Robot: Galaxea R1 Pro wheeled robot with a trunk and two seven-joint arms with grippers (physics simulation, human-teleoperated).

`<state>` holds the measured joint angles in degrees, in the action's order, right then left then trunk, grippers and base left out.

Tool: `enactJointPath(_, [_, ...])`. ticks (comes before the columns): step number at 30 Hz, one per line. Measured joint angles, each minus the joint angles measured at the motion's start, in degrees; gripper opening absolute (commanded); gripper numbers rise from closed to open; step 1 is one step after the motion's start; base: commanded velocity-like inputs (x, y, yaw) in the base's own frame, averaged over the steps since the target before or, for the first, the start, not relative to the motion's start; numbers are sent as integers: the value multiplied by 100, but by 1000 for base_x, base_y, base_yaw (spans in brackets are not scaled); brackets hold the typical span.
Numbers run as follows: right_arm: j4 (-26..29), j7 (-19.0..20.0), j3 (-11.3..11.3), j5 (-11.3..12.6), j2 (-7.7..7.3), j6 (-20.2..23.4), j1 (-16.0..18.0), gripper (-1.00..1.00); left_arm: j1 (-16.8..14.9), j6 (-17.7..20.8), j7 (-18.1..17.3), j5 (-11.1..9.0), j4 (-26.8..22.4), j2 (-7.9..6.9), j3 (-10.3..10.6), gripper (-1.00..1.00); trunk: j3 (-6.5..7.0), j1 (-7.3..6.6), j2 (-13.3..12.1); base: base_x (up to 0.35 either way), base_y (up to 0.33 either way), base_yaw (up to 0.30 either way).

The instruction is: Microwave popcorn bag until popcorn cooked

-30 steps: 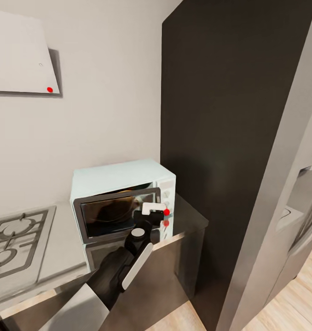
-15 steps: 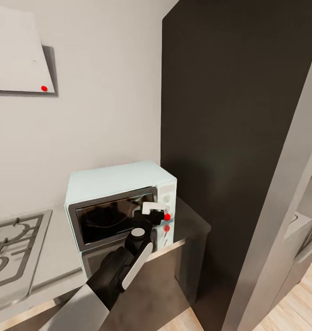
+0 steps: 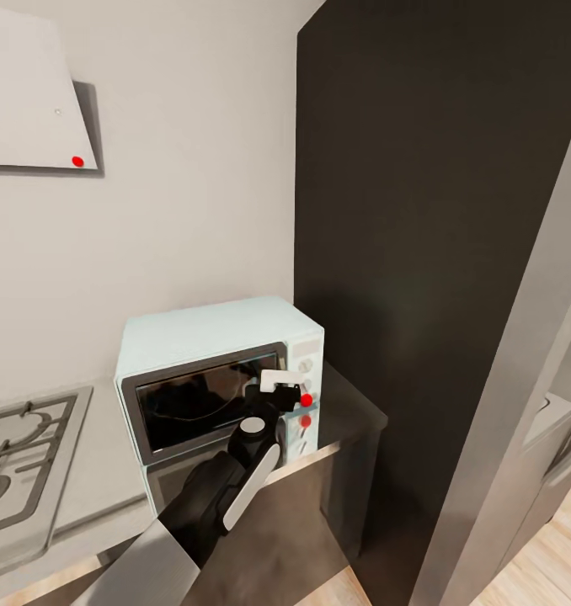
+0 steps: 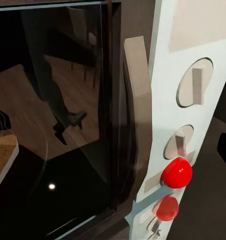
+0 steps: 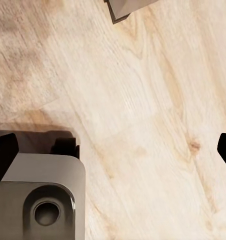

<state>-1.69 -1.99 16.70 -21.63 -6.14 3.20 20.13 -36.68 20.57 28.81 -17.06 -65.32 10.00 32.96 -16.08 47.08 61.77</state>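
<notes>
Microwave (image 3: 222, 370) sits on the countertop (image 3: 100, 471) at the right end, near the tall dark cabinet (image 3: 420, 252), with the gas hob (image 3: 20, 454) at its 9 o'clock. Door reads as closed, dark glass with reflections.

Left gripper (image 3: 279, 389) is right at the microwave's control panel, at about 4 o'clock from the door centre, just beside the red indicator light (image 3: 306, 400). Jaw opening: cannot tell, since the fingers are end-on and overlap the panel.

Left wrist view: door handle (image 4: 139, 115) runs beside the glass, with two knobs (image 4: 193, 90) and the red light (image 4: 176, 172) on the pale panel. A tan corner at the frame edge in front of the glass (the left gripper's own fingertip).

Right wrist view: wood floor (image 5: 143, 115) and part of the robot base (image 5: 40, 200). Right gripper's dark fingertips (image 5: 3, 155) sit at opposite frame edges, so the jaws are spread wide, holding nothing.
</notes>
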Motion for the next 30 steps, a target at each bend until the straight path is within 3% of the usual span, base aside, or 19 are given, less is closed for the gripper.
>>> enactJointPath(30, [-2, 9, 0, 0, -7, 6, 0, 100, 2, 7, -14, -27, 8, 0, 94, 100, -1, -1, 2, 16, 0, 0])
